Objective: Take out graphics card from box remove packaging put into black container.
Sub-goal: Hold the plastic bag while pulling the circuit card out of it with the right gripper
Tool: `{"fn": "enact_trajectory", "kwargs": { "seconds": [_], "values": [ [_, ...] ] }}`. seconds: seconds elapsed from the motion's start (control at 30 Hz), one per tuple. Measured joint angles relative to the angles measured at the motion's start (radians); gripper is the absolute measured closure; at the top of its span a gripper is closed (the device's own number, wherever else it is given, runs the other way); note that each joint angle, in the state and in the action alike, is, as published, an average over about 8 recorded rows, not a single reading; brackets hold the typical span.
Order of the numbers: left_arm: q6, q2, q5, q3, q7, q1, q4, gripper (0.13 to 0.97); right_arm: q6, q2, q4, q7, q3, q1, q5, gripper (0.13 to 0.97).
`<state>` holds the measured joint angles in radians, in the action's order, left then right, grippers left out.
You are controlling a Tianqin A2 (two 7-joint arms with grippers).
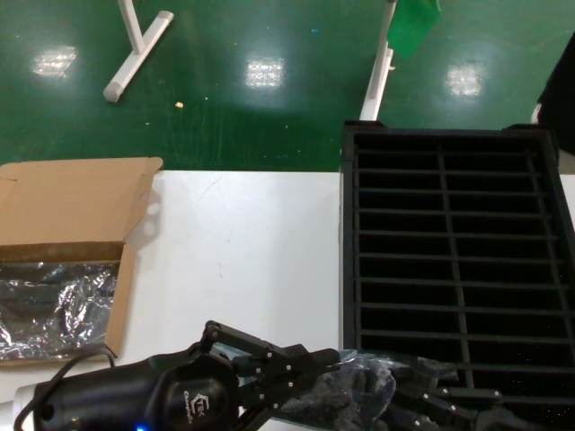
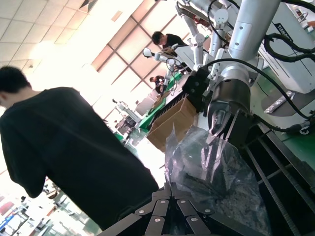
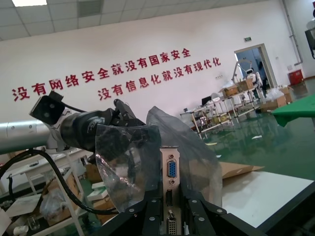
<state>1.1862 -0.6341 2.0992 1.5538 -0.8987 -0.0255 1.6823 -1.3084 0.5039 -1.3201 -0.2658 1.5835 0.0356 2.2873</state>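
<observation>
Both arms meet low at the near edge of the table (image 1: 252, 233), holding the bagged graphics card (image 3: 171, 177) between them, off the table surface, just beside the near corner of the black container (image 1: 454, 251).

The left gripper (image 1: 301, 364) has its jaws closed on one side of the bag (image 1: 355, 386). In the right wrist view it pinches the plastic edge. The right gripper (image 3: 170, 216) has its jaws shut on the bracket end of the card, which pokes out of the bag with the blue connector (image 3: 172, 170) showing.

Likely reason for the two-sided hold: one gripper anchors the card by its rigid metal end while the other pulls the limp bag off. The bag is already partly off the bracket end but covers the rest of the board. In the head view the right gripper's jaws show at the bottom edge, beside the crinkled plastic.

Containers:
- The box (image 1: 67, 242) sits at the left on the table with its flaps open. It holds more crinkly silver bags (image 1: 54, 305). Whether cards are inside them, cannot tell.
- The black container at the right shows dark slots, with no card visible in any slot.

The card is not yet stripped or slotted.
</observation>
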Motion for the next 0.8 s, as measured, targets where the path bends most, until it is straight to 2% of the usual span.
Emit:
{"fn": "enact_trajectory", "kwargs": {
  "seconds": [0.8],
  "values": [
    [-0.004, 0.002, -0.007, 0.010, 0.002, -0.007, 0.001, 0.955, -0.020, 0.003, 0.002, -0.038, -0.005, -0.003, -0.002, 0.891]
  ]
}}
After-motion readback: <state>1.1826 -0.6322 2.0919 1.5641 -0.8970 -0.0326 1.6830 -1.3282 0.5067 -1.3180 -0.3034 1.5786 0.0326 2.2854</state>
